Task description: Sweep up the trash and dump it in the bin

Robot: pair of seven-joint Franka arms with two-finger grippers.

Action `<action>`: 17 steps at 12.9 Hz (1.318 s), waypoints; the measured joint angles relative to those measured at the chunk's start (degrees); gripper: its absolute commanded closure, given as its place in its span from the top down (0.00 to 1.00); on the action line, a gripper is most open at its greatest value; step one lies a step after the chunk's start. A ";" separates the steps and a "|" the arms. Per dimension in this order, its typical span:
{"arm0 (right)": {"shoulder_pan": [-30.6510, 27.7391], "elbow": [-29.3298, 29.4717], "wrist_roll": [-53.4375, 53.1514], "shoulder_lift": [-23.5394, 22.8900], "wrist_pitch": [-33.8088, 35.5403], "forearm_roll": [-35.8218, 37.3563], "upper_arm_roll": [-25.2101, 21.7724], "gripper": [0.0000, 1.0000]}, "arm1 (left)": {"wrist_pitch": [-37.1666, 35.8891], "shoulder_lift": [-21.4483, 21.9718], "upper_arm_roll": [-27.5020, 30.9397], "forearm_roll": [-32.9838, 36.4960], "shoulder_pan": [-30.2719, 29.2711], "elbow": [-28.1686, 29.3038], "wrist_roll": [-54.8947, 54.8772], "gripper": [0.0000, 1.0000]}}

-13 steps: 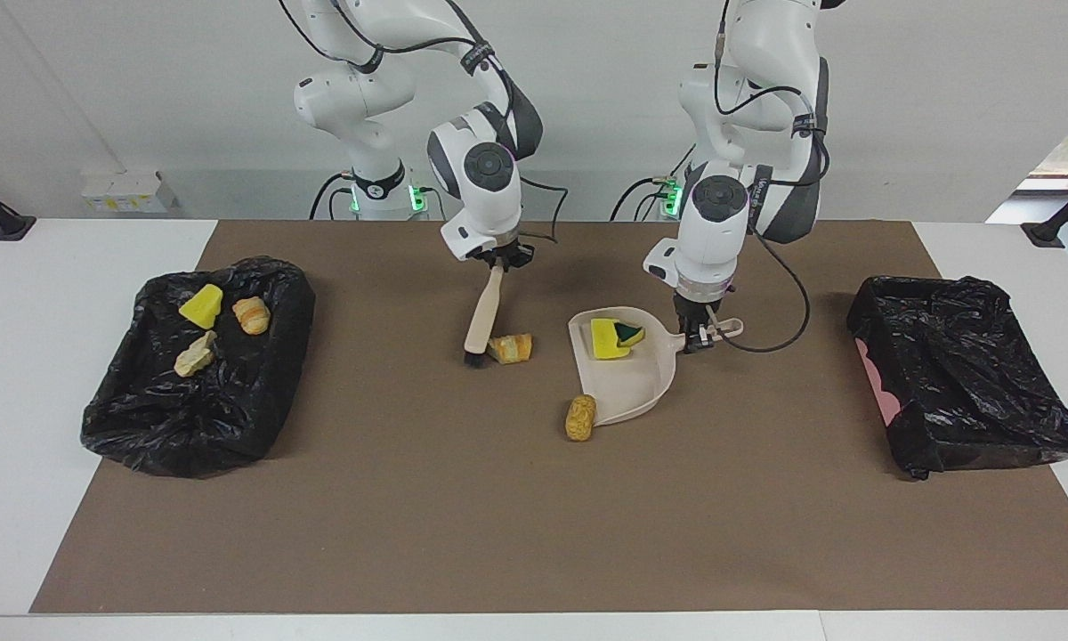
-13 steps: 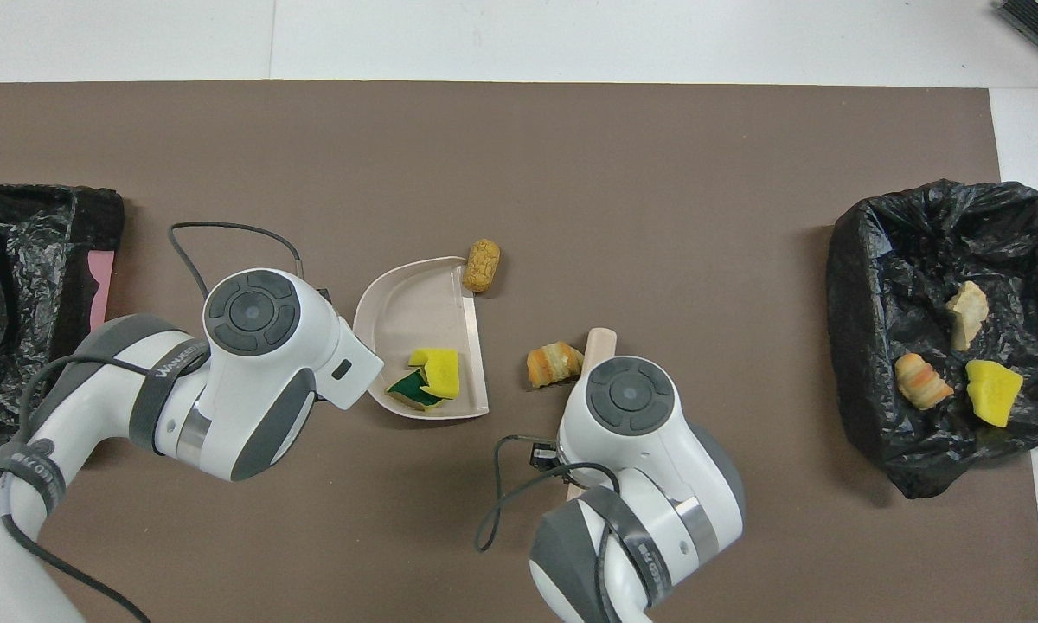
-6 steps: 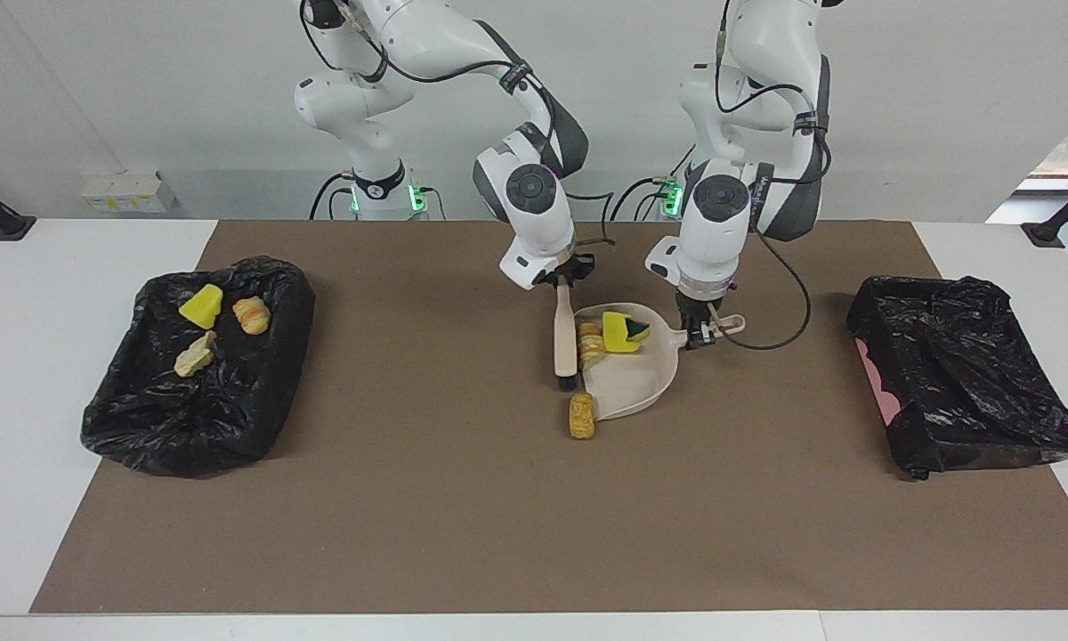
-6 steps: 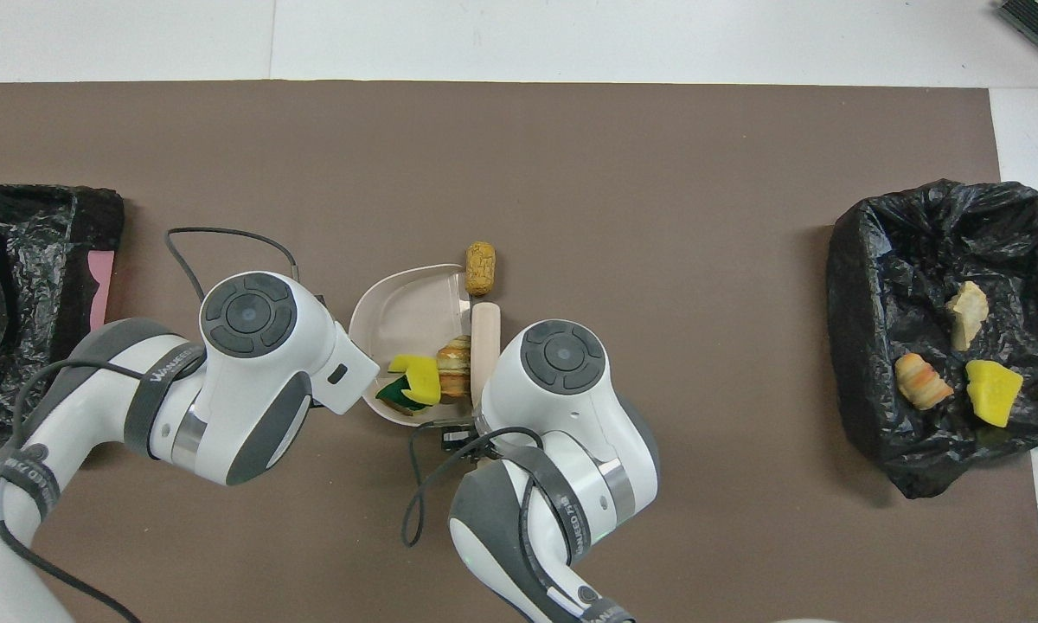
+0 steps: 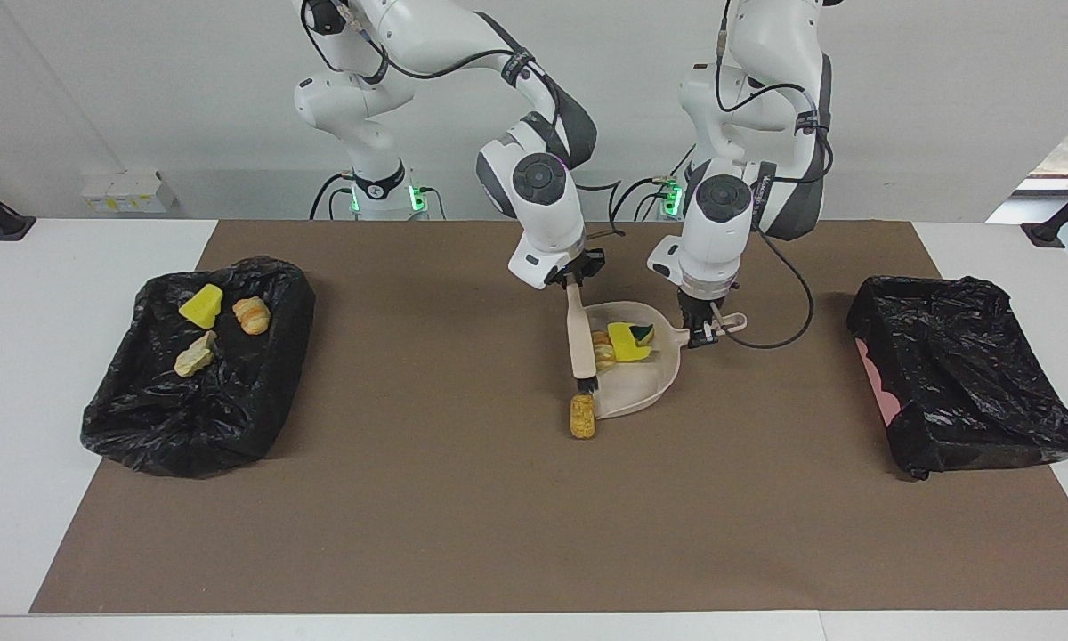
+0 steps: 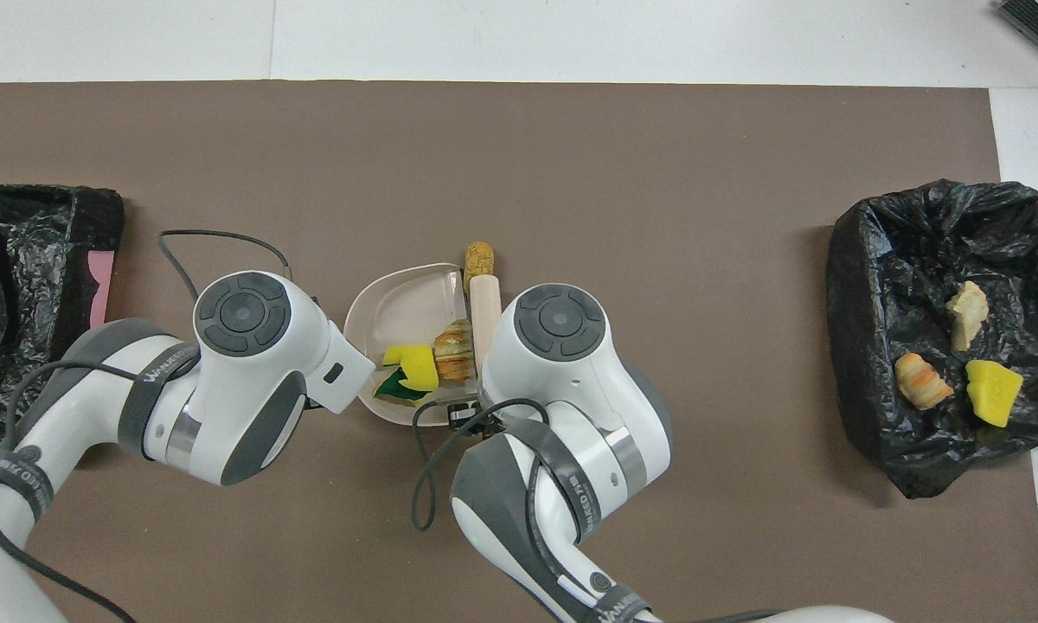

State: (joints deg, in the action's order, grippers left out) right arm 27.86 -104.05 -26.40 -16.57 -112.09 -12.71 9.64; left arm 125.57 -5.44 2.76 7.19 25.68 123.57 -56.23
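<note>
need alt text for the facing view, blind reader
Two white robot arms work at a brown mat: the right gripper holds a brush at the mouth of a beige dustpan held by the left gripper, with a yellow sponge piece and bread bit inside. One brown lump lies just outside; black-lined bins sit at both ends.

facing: high, toward robots | overhead: steep down | shared: brown mat point(image 5: 463, 499)
</note>
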 measured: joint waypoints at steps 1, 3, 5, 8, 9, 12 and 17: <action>-1.57 1.12 0.30 -0.02 2.31 2.90 -0.02 0.00 | -0.09 0.03 0.04 0.00 -0.37 0.02 2.00 0.00; -3.61 2.94 2.50 -0.09 4.42 6.43 -0.07 0.00 | -0.09 0.03 0.06 -0.01 -1.57 0.02 4.83 0.00; -5.41 3.78 6.16 -0.98 4.49 8.12 -0.11 0.00 | -0.09 0.03 0.09 -0.01 -2.98 0.02 6.03 0.00; -6.43 8.09 8.06 -6.13 4.46 11.48 -0.11 0.00 | -0.08 0.03 0.12 -0.01 -4.18 0.02 7.58 0.00; -6.09 9.22 8.06 -7.83 4.45 11.81 -0.06 0.00 | -0.12 0.03 0.09 -0.01 -4.18 0.03 7.79 0.00; -3.25 10.54 8.06 -10.45 2.59 11.82 0.16 0.00 | -0.19 0.03 0.08 -0.01 -4.19 0.03 8.12 0.00; 1.62 10.50 8.15 -10.85 -1.34 10.76 3.41 0.00 | -0.20 0.03 0.08 -0.01 -4.20 0.03 8.18 0.00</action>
State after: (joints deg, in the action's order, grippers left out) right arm 29.48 -93.55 -18.25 -27.42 -113.44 -1.94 13.05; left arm 125.37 -5.40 2.84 7.18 21.48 123.60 -48.05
